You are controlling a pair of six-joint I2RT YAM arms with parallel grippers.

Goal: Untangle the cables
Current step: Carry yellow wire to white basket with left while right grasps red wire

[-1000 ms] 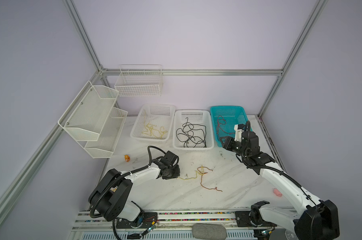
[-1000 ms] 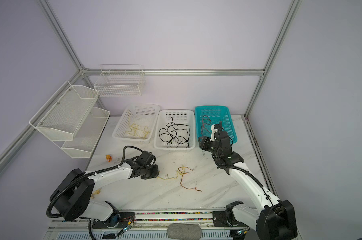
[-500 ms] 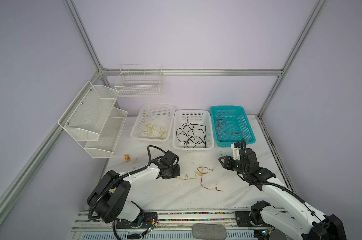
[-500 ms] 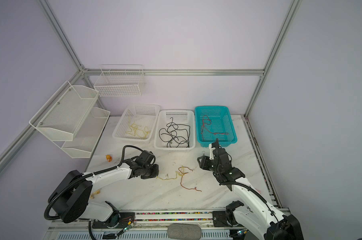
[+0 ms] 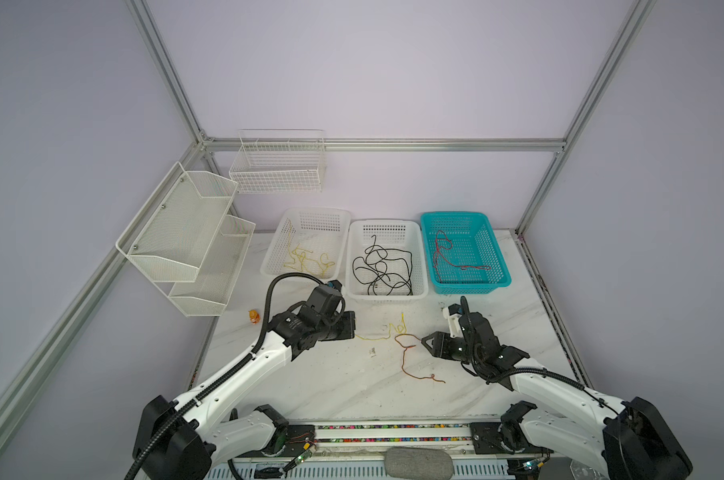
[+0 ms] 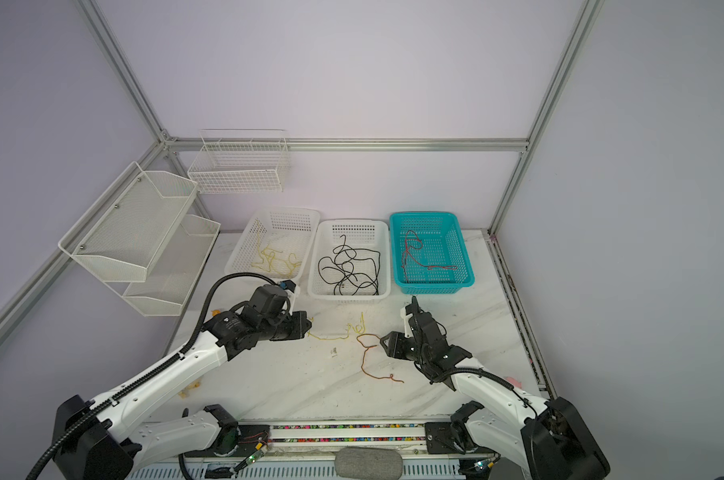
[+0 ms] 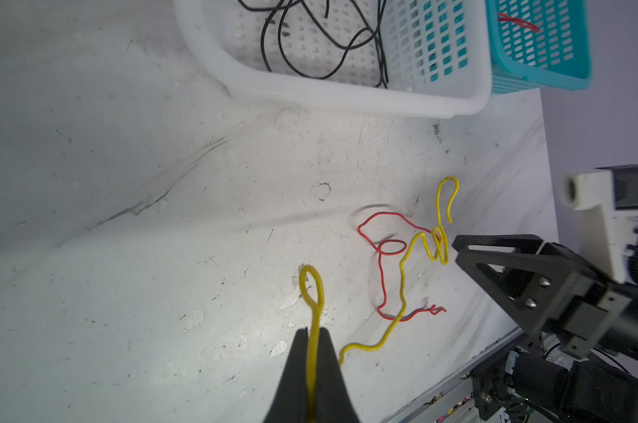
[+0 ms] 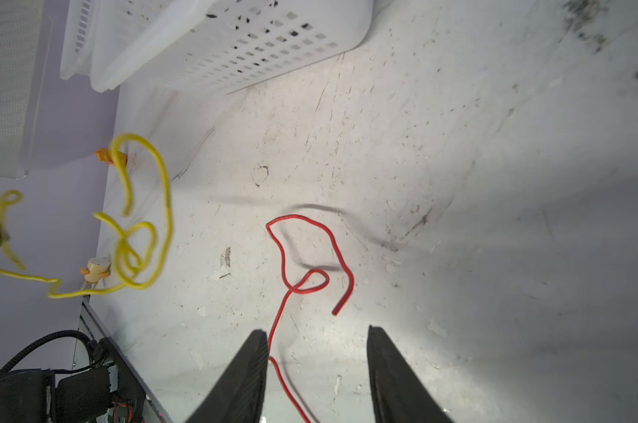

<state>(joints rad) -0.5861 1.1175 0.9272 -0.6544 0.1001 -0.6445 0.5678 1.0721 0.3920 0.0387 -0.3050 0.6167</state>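
A yellow cable [image 5: 383,336] [image 6: 335,337] hangs kinked above the marble table. My left gripper [image 7: 313,331] [image 5: 354,328] is shut on its looped end. The cable's far part [image 7: 401,278] bunches into a small knot and crosses over a red cable [image 7: 382,271] [image 5: 406,357]. I cannot tell whether the two touch. My right gripper [image 8: 314,331] [image 5: 424,343] stands open just above the table. The red cable [image 8: 302,252] runs along one finger's inner side, ungripped. At the back, other cables lie in baskets: yellow [image 5: 306,259], black [image 5: 383,266] and red [image 5: 447,255].
Three baskets stand in a row at the back: white [image 5: 268,266], white [image 5: 387,296] and teal [image 5: 470,286]. Mesh shelves [image 5: 185,237] hang on the left wall, with a wire basket [image 5: 279,166] on the back wall. A small orange object [image 5: 254,316] sits left of my left arm.
My right arm has swung from the teal basket down to the table beside the red cable. My left gripper has closed the last bit on the yellow cable and lifted it.
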